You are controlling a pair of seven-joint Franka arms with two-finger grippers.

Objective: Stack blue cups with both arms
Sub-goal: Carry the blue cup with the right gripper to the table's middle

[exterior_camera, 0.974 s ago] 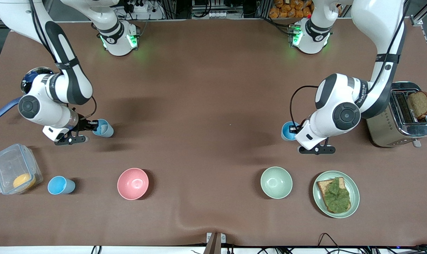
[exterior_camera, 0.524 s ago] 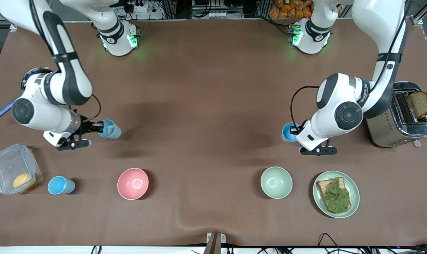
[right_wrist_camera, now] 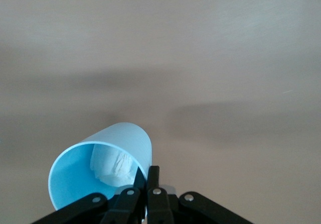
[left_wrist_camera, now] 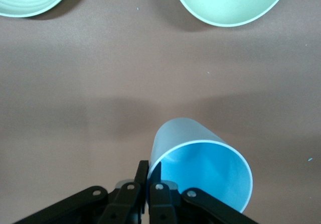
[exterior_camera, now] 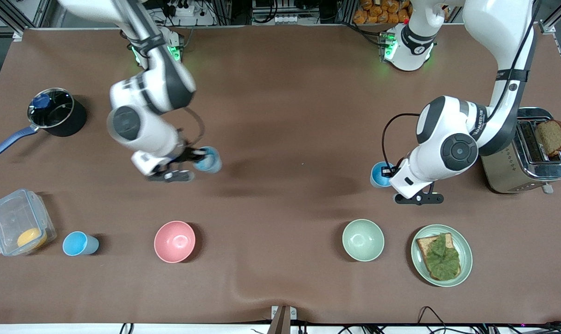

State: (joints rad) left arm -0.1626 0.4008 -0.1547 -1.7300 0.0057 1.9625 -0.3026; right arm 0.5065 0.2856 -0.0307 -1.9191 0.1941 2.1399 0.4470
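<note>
My right gripper (exterior_camera: 193,162) is shut on the rim of a blue cup (exterior_camera: 209,160) and holds it over the table, toward the middle. In the right wrist view the fingers (right_wrist_camera: 153,176) pinch that cup's wall (right_wrist_camera: 108,153); something white and crumpled (right_wrist_camera: 113,164) lies inside it. My left gripper (exterior_camera: 391,175) is shut on the rim of a second blue cup (exterior_camera: 378,175), well above the table beside the toaster. It shows tilted in the left wrist view (left_wrist_camera: 200,163), with one finger (left_wrist_camera: 142,176) outside the wall. A third blue cup (exterior_camera: 78,243) stands on the table beside the clear box.
A pink bowl (exterior_camera: 174,241) and a pale green bowl (exterior_camera: 363,240) sit nearer the front camera. A plate with toast and greens (exterior_camera: 466,260), a toaster (exterior_camera: 503,169) holding bread, a blue-handled pot (exterior_camera: 57,113) and a clear lidded box (exterior_camera: 18,222) are also on the table.
My right arm has swung with its cup from the right arm's end toward the table's middle, uncovering the pot. The left arm has barely moved.
</note>
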